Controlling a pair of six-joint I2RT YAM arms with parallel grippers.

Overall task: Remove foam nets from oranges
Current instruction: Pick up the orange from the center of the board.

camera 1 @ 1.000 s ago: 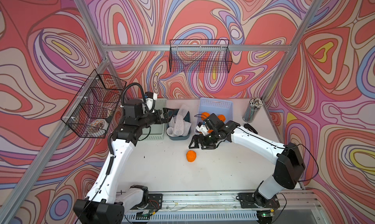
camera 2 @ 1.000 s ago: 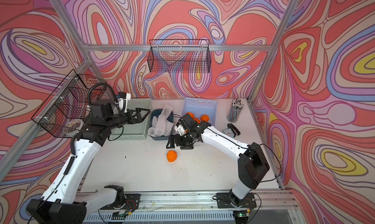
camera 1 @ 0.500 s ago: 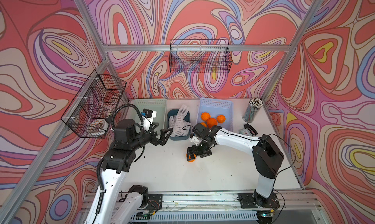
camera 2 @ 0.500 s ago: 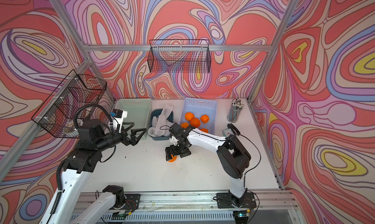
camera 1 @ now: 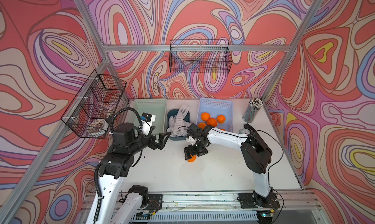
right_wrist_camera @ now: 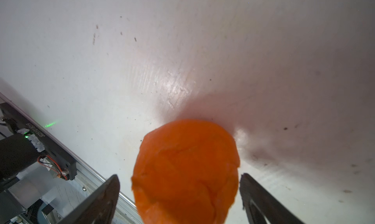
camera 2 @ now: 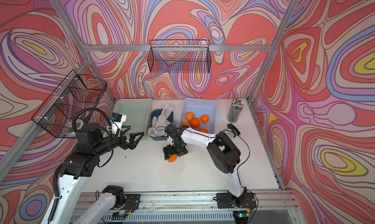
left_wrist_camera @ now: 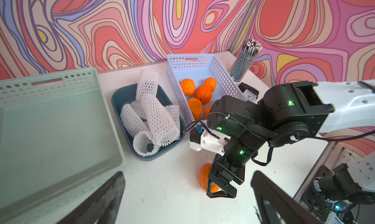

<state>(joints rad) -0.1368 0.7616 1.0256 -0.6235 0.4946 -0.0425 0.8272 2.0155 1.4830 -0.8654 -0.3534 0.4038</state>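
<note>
Mid-table, the net-free orange (right_wrist_camera: 185, 172) was straddled, not yet gripped, by the open-jawed right gripper (camera 1: 192, 153), with the left gripper (camera 1: 161, 138) spread wide and empty; closing, then a lift to the far basket (camera 1: 215, 102), was judged next.

The left arm (camera 1: 109, 184) rises from its base, elbow bent, its tool (camera 2: 136, 130) held level above the worktop (camera 1: 213, 172), jaws spread wide. The right arm (camera 1: 225, 137) reaches inward, wrist bent down, its tool (camera 1: 192, 156) pointing at the worktop, jaws apart.
</note>
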